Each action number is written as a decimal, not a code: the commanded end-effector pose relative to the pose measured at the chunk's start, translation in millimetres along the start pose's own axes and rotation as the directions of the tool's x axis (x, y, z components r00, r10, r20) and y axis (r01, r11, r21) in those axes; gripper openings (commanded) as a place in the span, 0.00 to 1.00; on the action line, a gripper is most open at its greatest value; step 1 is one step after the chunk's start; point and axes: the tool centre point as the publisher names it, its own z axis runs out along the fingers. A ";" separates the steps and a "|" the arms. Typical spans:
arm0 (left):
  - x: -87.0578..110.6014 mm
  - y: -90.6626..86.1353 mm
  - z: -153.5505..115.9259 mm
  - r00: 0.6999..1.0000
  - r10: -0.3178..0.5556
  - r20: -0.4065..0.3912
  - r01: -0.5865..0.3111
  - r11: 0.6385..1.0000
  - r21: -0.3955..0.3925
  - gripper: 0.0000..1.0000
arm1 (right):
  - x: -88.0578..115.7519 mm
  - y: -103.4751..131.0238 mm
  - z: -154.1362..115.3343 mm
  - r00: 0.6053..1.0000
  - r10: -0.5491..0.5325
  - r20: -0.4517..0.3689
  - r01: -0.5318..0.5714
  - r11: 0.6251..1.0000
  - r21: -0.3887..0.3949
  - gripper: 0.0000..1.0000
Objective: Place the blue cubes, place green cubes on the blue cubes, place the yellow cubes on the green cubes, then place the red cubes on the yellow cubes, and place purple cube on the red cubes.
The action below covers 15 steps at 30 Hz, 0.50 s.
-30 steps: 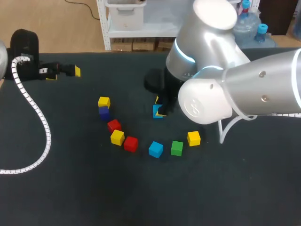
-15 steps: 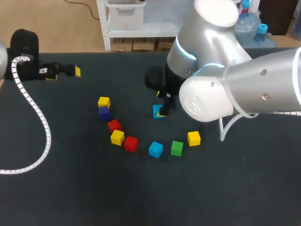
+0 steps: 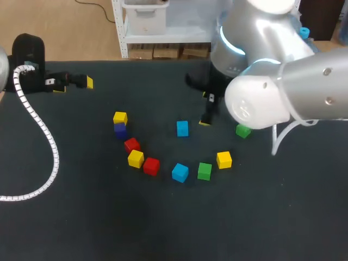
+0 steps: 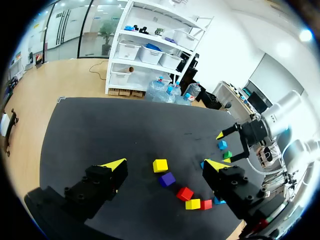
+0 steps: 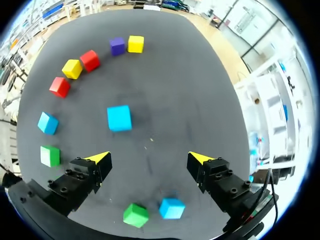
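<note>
Head view: right gripper [image 3: 206, 110] hangs over the table just beside the central blue cube [image 3: 182, 128], not touching it. The front blue cube [image 3: 180, 172] sits in the arc of loose cubes, next to the arc green cube [image 3: 204, 171]. The stray green cube [image 3: 243, 131] lies close under the right arm. Left gripper [image 3: 76, 82] is far left, well apart from all cubes.

Left wrist view: left gripper [image 4: 165, 165] has fingers spread with nothing between them. A yellow cube [image 4: 160, 165] and the purple cube [image 4: 167, 179] lie ahead on the table.

Right wrist view: right gripper [image 5: 148, 160] is wide apart and empty. The central blue cube sits flat ahead of it, free on all sides. A third blue cube [image 5: 172, 208] and the stray green cube sit under the wrist, just beside each other.

Handling, my read: the cubes look rigid, light and smooth-faced. Pinch two opposite flat faces at mid-height, fingers square to them. A corner grip will likely twist the cube, and a nudge will slide it.
</note>
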 end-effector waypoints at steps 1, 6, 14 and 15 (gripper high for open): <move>0.8 1.6 0.3 1.000 0.001 0.004 -0.001 1.000 0.006 1.00 | 13.5 -3.2 -6.1 0.999 0.035 0.000 -0.035 0.999 0.017 1.00; 0.8 1.6 0.3 1.000 0.001 0.004 -0.001 1.000 0.006 1.00 | 26.7 -10.5 -5.8 0.995 0.096 -0.010 -0.096 0.995 0.026 1.00; 0.8 1.6 0.3 1.000 0.001 0.004 -0.001 1.000 0.006 1.00 | 50.7 -21.7 -5.8 0.985 0.170 -0.018 -0.169 0.985 0.039 0.98; 0.8 1.6 0.3 1.000 0.001 0.004 -0.001 1.000 0.006 1.00 | 53.7 -23.8 -6.2 0.984 0.179 -0.018 -0.178 0.983 0.042 0.96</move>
